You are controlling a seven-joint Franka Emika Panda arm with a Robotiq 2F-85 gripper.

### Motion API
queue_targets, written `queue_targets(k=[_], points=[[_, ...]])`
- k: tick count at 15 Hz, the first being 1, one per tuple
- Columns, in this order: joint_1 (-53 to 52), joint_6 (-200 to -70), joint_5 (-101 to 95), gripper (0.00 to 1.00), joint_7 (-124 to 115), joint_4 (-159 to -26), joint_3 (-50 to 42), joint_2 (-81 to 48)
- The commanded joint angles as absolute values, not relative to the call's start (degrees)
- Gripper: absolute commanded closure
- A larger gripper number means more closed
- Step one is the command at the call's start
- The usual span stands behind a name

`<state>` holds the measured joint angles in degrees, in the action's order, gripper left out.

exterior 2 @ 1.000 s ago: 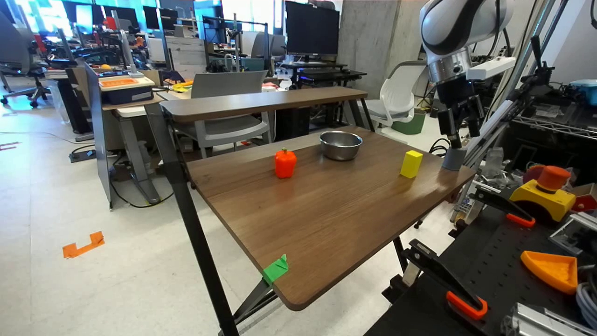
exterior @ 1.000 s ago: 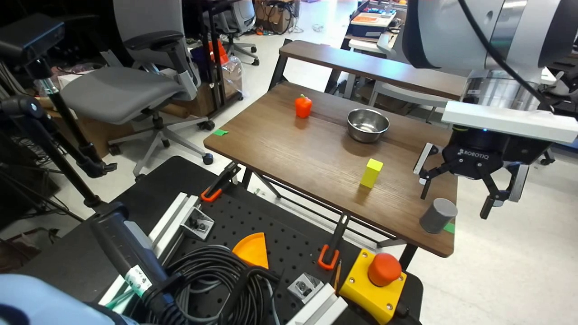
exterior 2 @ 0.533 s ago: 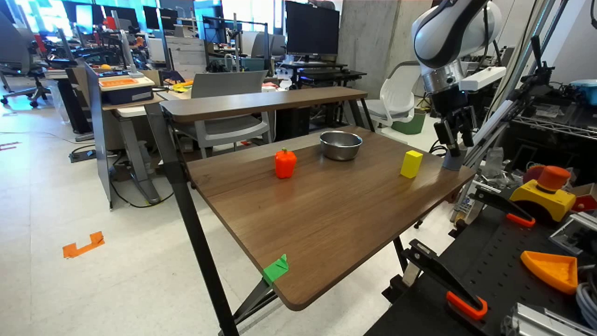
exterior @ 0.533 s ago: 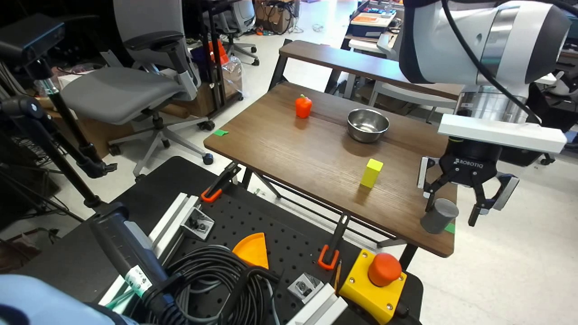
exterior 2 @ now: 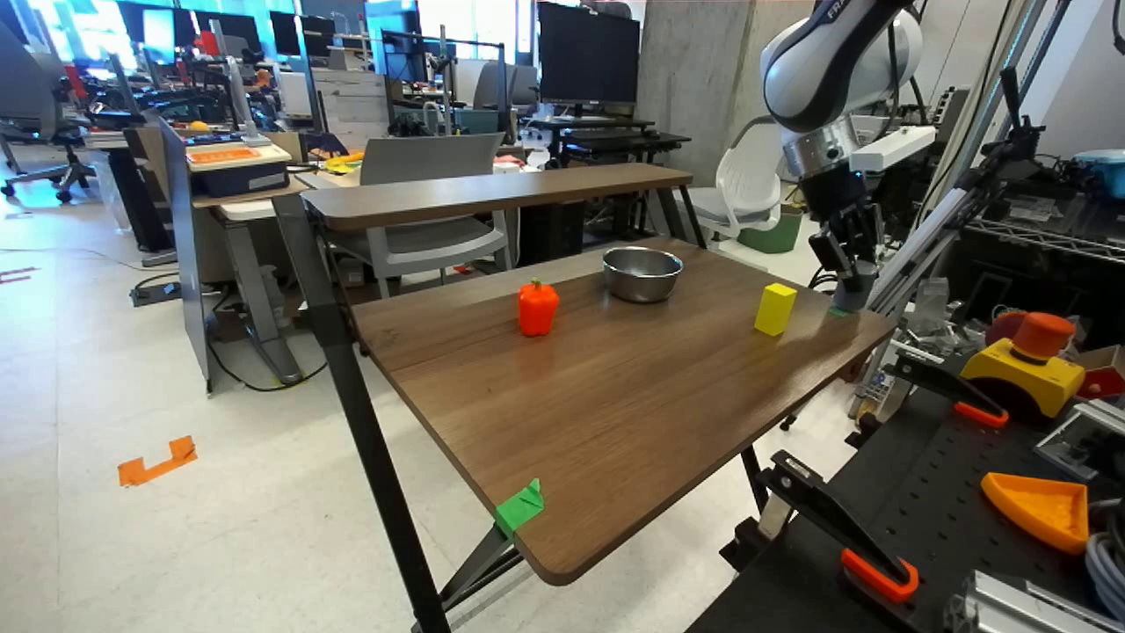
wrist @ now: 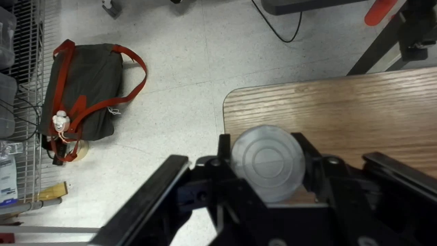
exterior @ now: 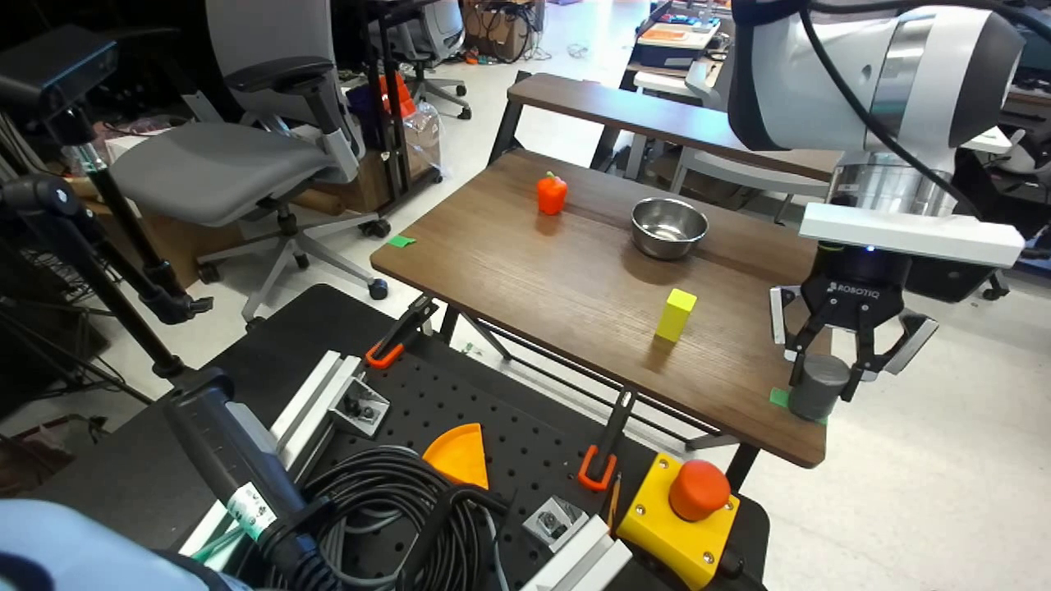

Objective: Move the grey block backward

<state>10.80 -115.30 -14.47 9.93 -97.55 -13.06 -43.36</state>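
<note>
The grey block (exterior: pixel 821 382) is a dull dark-grey cylinder near the table's corner, below the arm. Its round top with ring grooves fills the space between the jaws in the wrist view, where the block (wrist: pixel 268 164) touches a finger on either side. My gripper (exterior: pixel 823 386) is shut on it from two opposite sides. In an exterior view the block (exterior 2: pixel 854 288) looks upright, partly covered by a finger. Whether its base still rests on the tabletop I cannot tell.
A yellow-green upright block (exterior: pixel 676 315) stands nearby on the table (exterior: pixel 525 279). A metal bowl (exterior: pixel 668 227) and an orange pepper (exterior: pixel 551 194) sit farther away. Green tape (exterior: pixel 779 397) shows beside the grey block. The table edge (wrist: pixel 223 112) runs close to the gripper.
The jaws have moved down around the grey block and closed on it. The block has shifted slightly toward the table end, uncovering green tape where it stood.
</note>
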Motion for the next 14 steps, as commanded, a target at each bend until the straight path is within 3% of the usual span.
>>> queue_targets(k=[1, 8, 14], points=[[12.8, -111.3, -12.4, 0.79, 10.9, -92.0, -11.2, -41.8], [16.4, -92.9, -0.6, 0.79, 14.9, -67.7, -5.3, -49.0], [15.6, -84.8, 1.5, 0.79, 10.3, -51.7, -4.2, -59.7]])
